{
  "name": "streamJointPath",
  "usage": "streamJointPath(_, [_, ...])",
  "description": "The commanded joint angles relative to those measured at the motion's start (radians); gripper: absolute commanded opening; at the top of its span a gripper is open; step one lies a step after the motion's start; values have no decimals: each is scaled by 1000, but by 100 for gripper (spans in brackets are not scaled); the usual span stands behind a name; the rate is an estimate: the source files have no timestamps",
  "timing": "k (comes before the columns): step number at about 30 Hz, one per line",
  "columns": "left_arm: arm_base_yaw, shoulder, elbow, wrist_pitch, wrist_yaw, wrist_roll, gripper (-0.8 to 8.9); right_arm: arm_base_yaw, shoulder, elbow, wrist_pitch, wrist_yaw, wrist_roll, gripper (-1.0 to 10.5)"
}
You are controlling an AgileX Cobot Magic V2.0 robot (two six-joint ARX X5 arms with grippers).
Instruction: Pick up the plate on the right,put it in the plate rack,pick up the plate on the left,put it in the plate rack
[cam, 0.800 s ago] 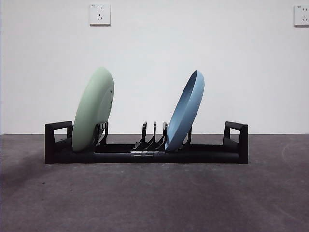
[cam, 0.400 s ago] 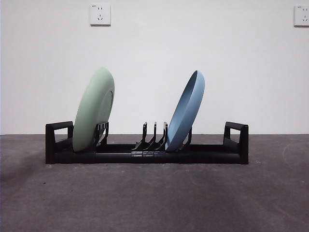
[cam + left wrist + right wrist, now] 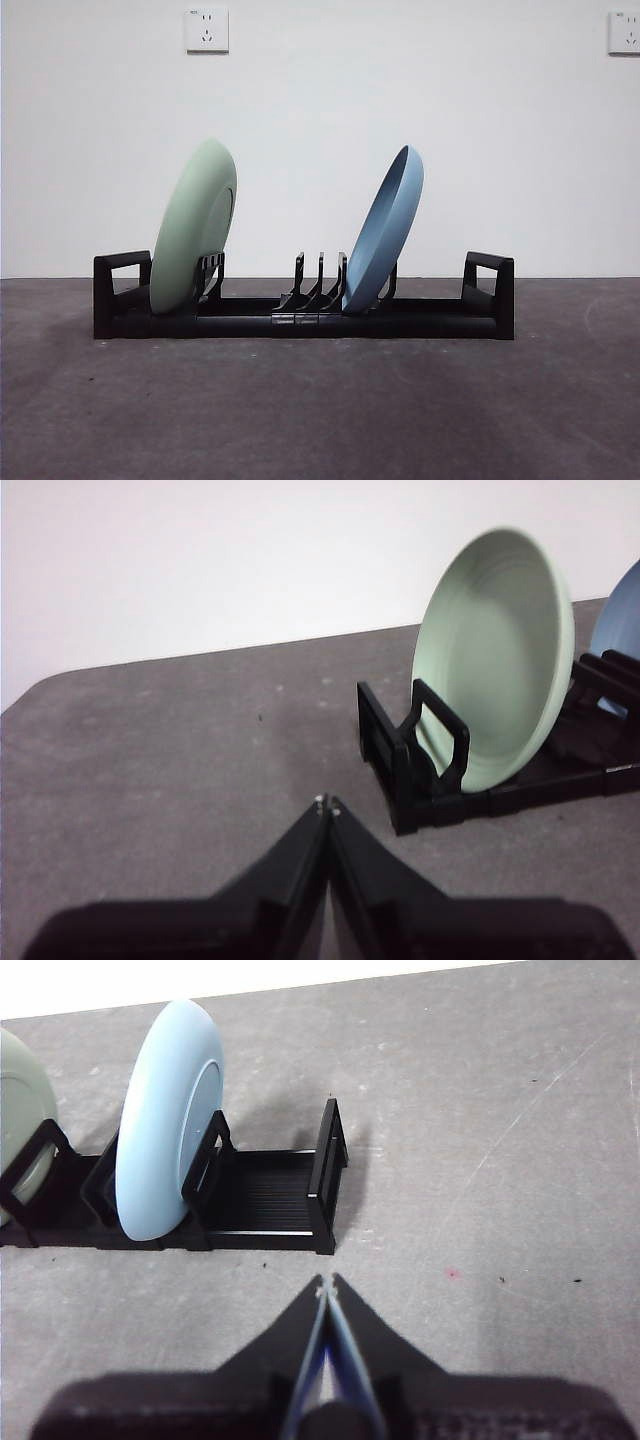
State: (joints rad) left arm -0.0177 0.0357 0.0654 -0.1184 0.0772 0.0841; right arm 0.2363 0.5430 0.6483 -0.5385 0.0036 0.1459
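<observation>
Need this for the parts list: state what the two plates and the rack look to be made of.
Green plate: likely glazed ceramic or melamine; smooth, soft sheen, faint concentric rings in the left wrist view.
Blue plate: the same look, even satin colour; material not certain.
Rack: apparently moulded black plastic; matte, with thin curved prongs and ribbed floor.

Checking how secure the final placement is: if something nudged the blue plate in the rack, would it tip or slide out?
The blue plate looks stiff and smooth, so probably slippery. It leans steeply against the prongs of the plate rack, so a nudge could rock it. Its lower rim sits between the prongs, so sliding out seems unlikely.
</observation>
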Motion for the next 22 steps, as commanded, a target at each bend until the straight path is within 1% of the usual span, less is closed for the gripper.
streamJointPath(1, [7, -17, -19, -16, 3, -9, -3, 0, 0, -6, 5, 3, 10, 1])
streamJointPath(3, [6, -34, -33, -50, 2, -10, -3, 0, 0, -6, 5, 3, 10, 1])
streamJointPath(8, [7, -34, -62, -66, 3, -14, -3, 0, 0, -6, 5, 3, 10, 1])
streamJointPath(22, [6, -34, -62, -61, 3, -13, -3, 0, 0, -6, 5, 3, 10, 1])
